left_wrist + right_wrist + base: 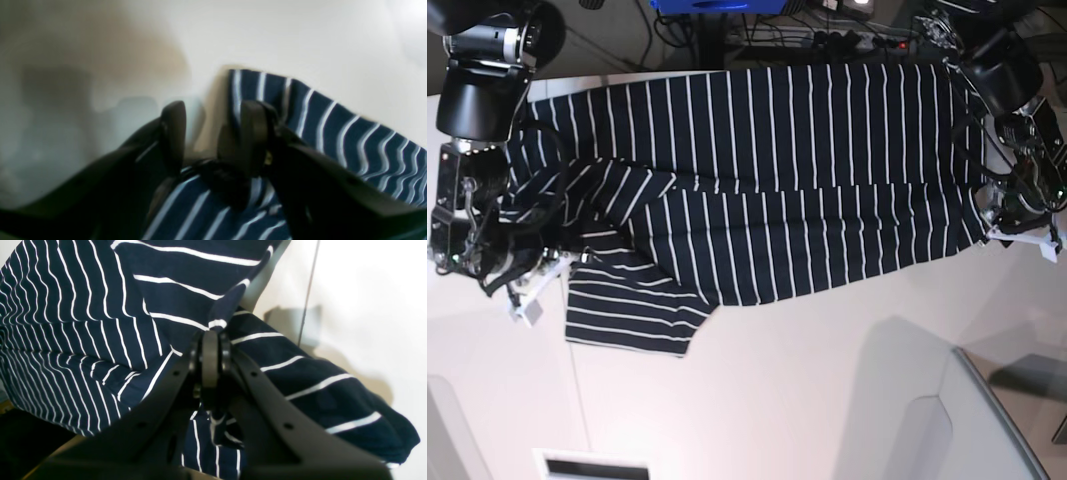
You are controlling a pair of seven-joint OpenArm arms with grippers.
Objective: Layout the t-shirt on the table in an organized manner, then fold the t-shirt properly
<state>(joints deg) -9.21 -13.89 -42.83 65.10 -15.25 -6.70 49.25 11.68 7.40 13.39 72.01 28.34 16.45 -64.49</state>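
Left wrist view blurred; t-shirt (83, 323) cut off by edges.

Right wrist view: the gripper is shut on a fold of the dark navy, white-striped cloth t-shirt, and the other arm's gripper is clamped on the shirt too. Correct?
Partly. The right gripper is shut on the dark navy white-striped t-shirt. But the left wrist view shows the left gripper with its jaws apart over the shirt's edge, gripping nothing, the off-white table beyond.

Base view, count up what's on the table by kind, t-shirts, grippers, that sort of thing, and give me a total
T-shirts: 1, the striped t-shirt
Grippers: 2, the left gripper open at one end of the shirt, the right gripper shut on the t-shirt at the other
Tables: 1, the table
Total: 4
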